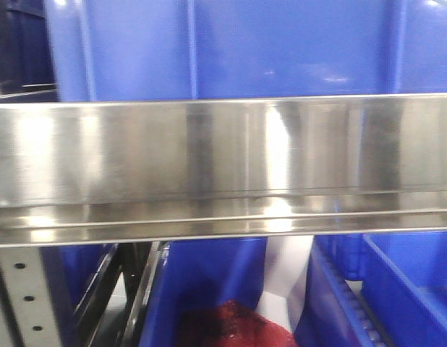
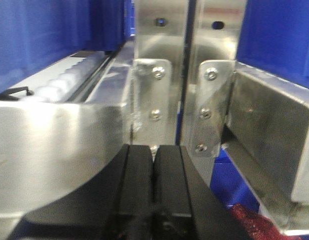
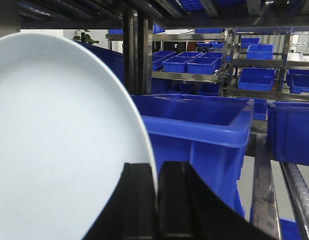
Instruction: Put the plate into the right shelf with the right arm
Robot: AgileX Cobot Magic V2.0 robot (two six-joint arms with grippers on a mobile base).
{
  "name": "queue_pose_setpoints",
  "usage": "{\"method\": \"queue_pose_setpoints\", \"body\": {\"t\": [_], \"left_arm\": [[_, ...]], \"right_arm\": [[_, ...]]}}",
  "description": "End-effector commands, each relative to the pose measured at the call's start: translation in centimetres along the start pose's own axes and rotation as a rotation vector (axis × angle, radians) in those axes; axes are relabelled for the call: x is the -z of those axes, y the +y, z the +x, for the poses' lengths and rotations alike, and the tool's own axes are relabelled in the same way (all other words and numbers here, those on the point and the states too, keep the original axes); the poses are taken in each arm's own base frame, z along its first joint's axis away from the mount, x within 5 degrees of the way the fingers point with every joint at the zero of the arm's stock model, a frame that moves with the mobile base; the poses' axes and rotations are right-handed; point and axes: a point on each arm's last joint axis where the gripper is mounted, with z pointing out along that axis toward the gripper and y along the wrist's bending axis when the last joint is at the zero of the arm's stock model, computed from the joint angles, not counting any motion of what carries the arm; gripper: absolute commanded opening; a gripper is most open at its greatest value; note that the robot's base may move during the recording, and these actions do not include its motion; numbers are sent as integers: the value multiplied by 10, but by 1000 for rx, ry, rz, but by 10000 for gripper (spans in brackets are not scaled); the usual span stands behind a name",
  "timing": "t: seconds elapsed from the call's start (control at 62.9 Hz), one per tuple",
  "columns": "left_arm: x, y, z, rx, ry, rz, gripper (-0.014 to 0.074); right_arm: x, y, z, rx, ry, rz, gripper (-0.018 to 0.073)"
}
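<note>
One plate (image 3: pixel 59 140), one right hand (image 3: pixel 157 175) around it.

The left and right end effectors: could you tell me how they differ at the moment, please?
The left end effector is shut on nothing, its jaws meeting; the right end effector is shut on the rim of the plate. The left one faces steel uprights up close; the right one faces a blue bin. Both are black.
</note>
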Motion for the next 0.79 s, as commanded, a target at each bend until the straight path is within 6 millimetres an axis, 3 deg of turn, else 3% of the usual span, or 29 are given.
{"method": "queue_pose_setpoints", "body": {"t": [0.0,0.62,0.779], "left_arm": [[0,0,-6,9,-86,6,-47],[0,0,-6,9,-86,6,-47],[0,0,-6,9,-86,6,-47]], "right_arm": [[0,-4,-15,-10,-84,46,55],[0,-4,-16,-37,-100,51,55],[4,-3,-37,-34,-160,49,55]]}}
